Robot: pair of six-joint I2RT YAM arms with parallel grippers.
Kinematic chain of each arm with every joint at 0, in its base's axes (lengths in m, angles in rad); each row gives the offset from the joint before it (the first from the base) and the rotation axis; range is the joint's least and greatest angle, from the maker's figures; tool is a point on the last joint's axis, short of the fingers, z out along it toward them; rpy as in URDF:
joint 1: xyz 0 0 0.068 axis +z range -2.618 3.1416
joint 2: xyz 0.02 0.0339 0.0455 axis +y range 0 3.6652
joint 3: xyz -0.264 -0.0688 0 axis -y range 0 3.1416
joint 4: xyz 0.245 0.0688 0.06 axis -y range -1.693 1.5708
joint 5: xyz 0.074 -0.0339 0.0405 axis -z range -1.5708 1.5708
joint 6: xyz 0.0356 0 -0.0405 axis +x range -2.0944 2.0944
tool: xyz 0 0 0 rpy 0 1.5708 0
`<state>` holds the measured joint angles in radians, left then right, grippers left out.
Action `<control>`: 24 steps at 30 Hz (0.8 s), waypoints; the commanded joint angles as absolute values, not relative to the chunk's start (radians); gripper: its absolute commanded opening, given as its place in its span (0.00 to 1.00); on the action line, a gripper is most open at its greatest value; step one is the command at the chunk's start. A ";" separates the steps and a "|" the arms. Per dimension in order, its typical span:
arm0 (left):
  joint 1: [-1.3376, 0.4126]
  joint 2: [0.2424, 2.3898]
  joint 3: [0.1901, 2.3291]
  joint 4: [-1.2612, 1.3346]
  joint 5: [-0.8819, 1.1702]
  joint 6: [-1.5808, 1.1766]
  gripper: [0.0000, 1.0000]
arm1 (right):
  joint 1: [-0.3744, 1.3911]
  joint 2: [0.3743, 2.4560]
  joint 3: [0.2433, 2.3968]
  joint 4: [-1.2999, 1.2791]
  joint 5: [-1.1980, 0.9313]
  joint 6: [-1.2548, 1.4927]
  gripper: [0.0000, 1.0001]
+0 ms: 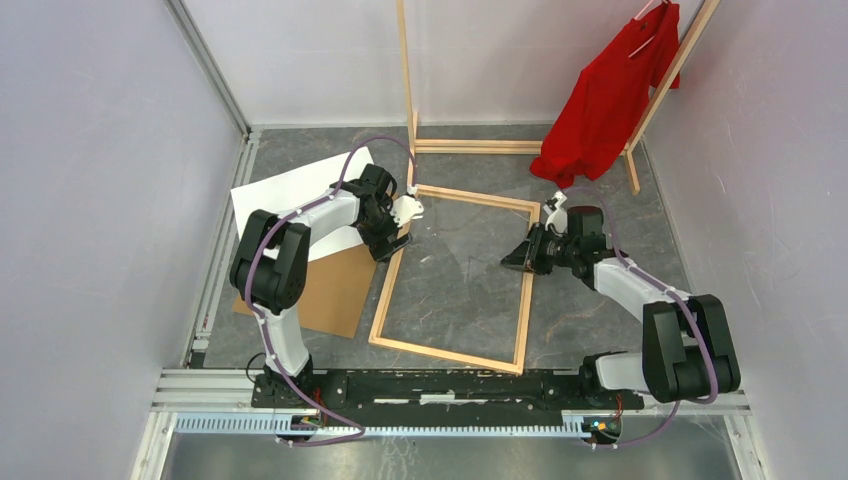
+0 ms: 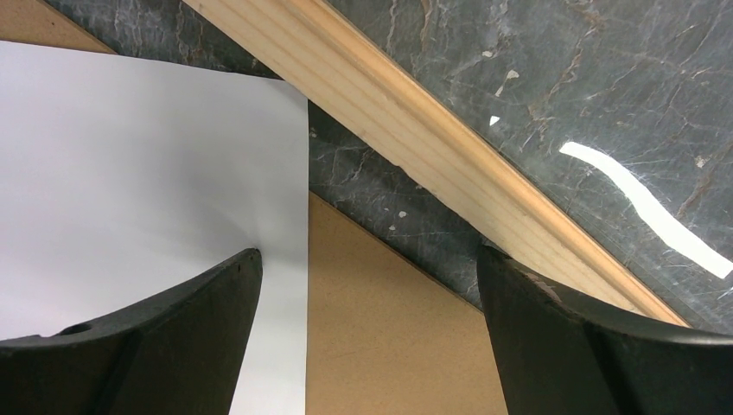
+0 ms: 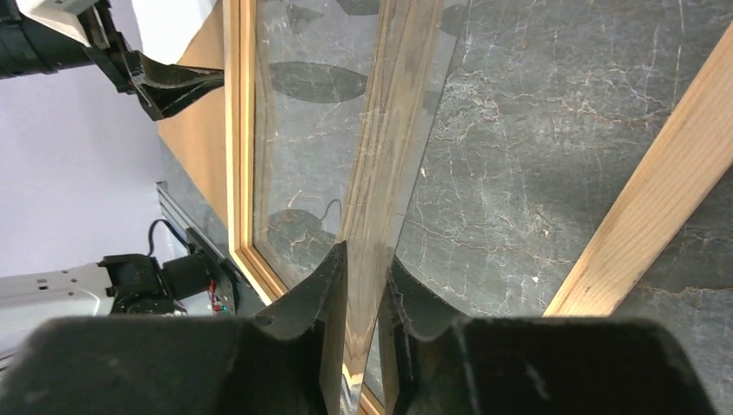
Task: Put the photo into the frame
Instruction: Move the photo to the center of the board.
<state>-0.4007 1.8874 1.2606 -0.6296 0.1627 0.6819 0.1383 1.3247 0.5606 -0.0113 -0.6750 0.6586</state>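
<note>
The frame [image 1: 450, 354] of light wood lies flat mid-table, a glossy pane inside it. The photo [image 1: 290, 190] lies white side up to its left, overlapping a brown backing board [image 1: 335, 290]. My left gripper [image 1: 388, 243] hovers open by the frame's left rail. In its wrist view the photo's corner [image 2: 130, 173], the board [image 2: 389, 346] and the rail [image 2: 432, 147] lie below the left gripper [image 2: 367, 252], nothing between its fingers. My right gripper [image 1: 512, 262] sits at the right rail. In the right wrist view that gripper [image 3: 367, 255] stands narrowly open astride the pane's edge.
A tall wooden rack with a red shirt [image 1: 610, 95] stands at the back right. Its base bar [image 1: 480, 146] lies just beyond the frame, and the frame's right rail crosses right of my right fingers. Pale walls close in the left, back and right sides.
</note>
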 commanded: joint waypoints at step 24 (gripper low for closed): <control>-0.400 1.848 1.260 -0.635 0.182 0.713 1.00 | 0.202 1.500 0.820 -0.432 -0.501 0.451 0.25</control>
<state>-0.4007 1.8874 1.2606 -0.6300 0.1631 0.6827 0.1947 1.4918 0.7597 -0.4030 -0.5266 0.4652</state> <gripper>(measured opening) 0.996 0.227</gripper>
